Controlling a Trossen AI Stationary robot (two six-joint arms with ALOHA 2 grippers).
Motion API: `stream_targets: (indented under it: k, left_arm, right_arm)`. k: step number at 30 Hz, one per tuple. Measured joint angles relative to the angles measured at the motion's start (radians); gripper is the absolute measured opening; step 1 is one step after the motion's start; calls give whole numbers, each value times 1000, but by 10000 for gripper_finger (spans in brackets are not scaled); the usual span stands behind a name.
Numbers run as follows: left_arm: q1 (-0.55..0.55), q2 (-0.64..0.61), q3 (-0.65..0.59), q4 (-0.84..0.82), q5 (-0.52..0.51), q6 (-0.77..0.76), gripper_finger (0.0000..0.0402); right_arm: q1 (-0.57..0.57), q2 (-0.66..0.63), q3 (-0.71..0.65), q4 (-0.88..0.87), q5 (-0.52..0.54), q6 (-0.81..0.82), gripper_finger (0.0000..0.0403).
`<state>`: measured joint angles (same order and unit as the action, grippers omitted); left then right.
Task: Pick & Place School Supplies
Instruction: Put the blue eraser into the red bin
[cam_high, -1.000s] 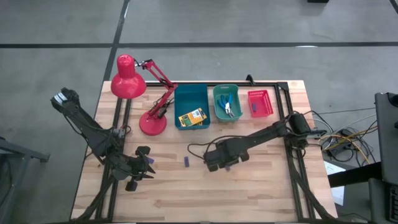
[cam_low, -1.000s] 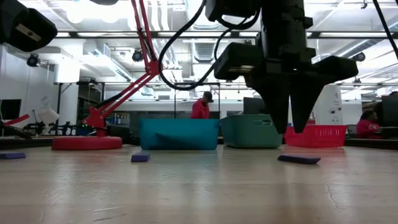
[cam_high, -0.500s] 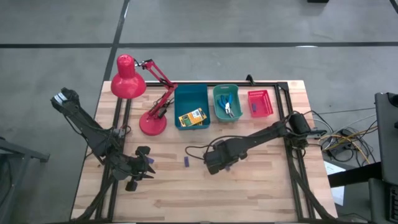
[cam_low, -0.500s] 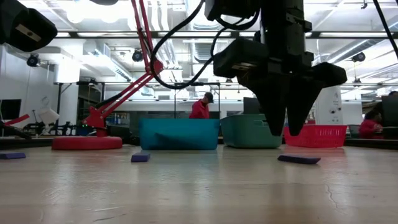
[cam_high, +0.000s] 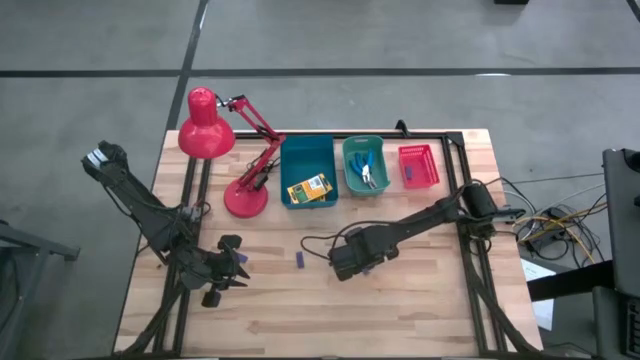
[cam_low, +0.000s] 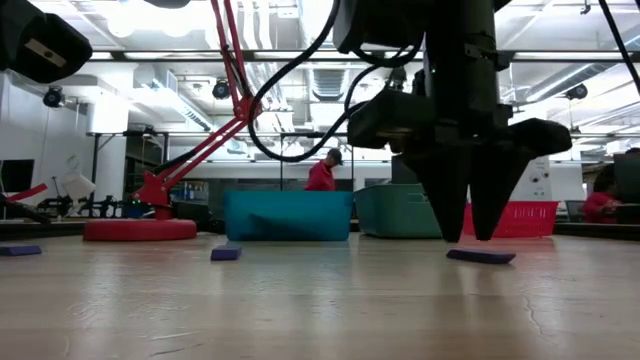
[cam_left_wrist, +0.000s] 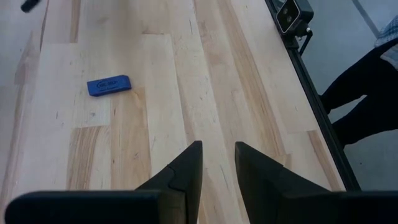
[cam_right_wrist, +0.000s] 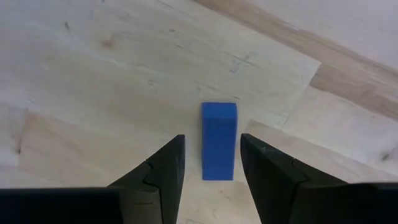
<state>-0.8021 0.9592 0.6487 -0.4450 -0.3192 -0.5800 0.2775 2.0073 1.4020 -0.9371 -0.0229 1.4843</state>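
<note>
Lamp at rear left of table. To its right along the rear edge, in a row: bin holding crayon box, bin holding scissors, then mesh basket. Right gripper at table centre, directly over an eraser, which lies between its spread fingers. Second eraser just left of it. Left gripper at front left, with a third eraser on the wood ahead of it.
</note>
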Motion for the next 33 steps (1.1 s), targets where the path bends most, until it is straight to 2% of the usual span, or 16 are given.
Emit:
stream_targets:
  k: [20, 33]
  left_arm:
    - [0, 0, 0, 0, 0, 0, 99]
    - [0, 0, 0, 0, 0, 0, 99]
  right_arm:
    - [8, 4, -58, 73, -18, 5, 145]
    - [8, 1, -75, 84, -15, 5, 118]
